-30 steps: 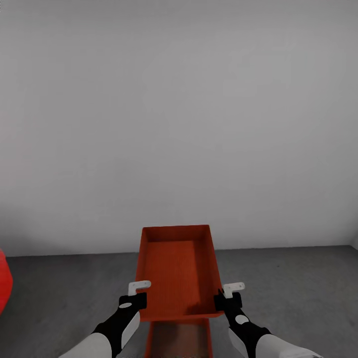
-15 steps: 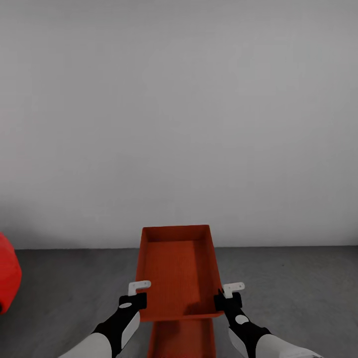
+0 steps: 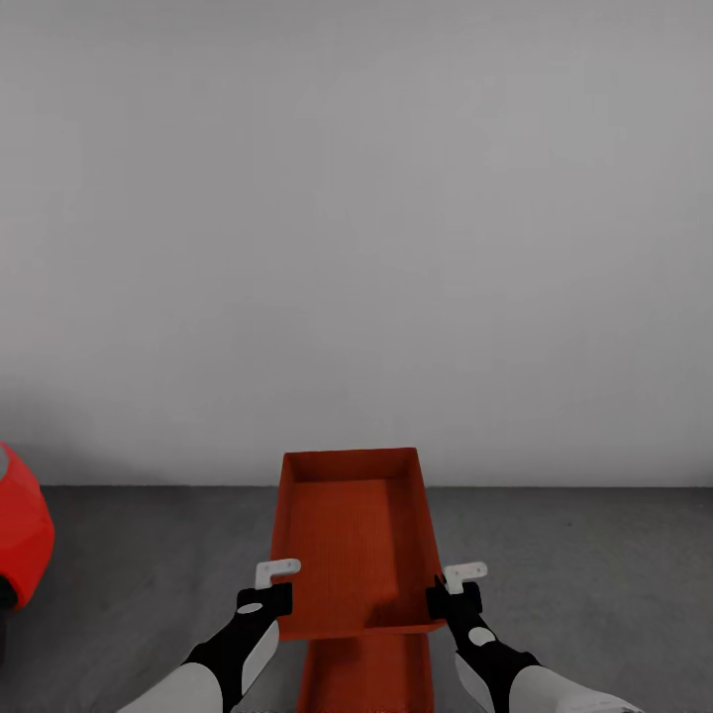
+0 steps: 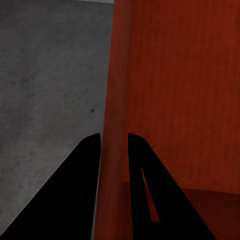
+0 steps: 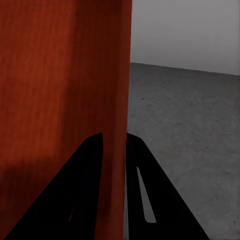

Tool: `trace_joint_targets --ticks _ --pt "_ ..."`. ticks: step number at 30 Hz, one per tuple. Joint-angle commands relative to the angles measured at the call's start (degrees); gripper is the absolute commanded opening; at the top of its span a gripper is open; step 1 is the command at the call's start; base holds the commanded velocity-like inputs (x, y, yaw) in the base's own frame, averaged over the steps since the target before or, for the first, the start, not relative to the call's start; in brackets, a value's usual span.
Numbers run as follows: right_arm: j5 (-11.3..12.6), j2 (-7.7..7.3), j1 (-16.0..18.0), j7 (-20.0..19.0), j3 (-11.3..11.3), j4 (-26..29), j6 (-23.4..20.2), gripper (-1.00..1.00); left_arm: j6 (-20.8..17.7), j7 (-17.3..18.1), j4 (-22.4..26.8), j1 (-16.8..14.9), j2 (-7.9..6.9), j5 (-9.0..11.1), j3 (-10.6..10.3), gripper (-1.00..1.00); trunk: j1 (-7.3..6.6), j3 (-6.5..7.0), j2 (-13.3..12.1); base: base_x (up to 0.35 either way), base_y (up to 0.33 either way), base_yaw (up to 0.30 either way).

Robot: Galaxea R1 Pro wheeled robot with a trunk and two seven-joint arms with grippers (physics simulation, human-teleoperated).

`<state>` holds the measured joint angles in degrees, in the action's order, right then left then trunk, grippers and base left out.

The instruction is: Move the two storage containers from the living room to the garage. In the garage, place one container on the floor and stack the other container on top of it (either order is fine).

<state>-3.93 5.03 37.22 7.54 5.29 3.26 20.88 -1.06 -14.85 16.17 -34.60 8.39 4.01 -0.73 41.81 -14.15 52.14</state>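
In the head view I hold one orange-red storage container (image 3: 352,540) level in front of me, its open top showing. My left gripper (image 3: 275,594) is shut on its left wall near the close corner, and my right gripper (image 3: 446,594) is shut on its right wall. In the left wrist view the fingers (image 4: 87,165) straddle the container's wall (image 4: 175,90). The right wrist view shows that gripper (image 5: 114,142) clamping the other wall (image 5: 60,75). The second storage container (image 3: 366,678) lies directly beneath the held one, at the picture's lower edge; what it rests on is hidden.
Dark grey speckled concrete floor (image 3: 149,574) of the garage stretches to a plain white-grey wall (image 3: 356,248) ahead. The rounded end of a red car (image 3: 20,540) juts in at the left edge. Open floor lies to the right of the containers.
The whole view has shifted: the wall's base sits higher and more of the red car and the lower container shows. Both grippers and the held container keep their places.
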Motion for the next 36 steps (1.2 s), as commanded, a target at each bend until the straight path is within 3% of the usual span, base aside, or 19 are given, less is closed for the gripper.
trace_joint_targets --ticks 1,36 --pt "0.76 -0.02 0.05 0.81 -2.72 -0.19 0.20 -1.00 1.76 -1.05 0.27 -0.03 -0.48 -0.85 0.27 -1.00 0.00 -0.17 0.06 0.000 0.000 0.008" --pt "0.77 -0.02 0.05 0.81 -2.74 -0.19 0.21 -1.00 1.76 -1.05 0.29 -0.03 -0.44 -0.85 0.21 -1.00 0.00 -3.36 0.06 0.000 0.000 0.000"
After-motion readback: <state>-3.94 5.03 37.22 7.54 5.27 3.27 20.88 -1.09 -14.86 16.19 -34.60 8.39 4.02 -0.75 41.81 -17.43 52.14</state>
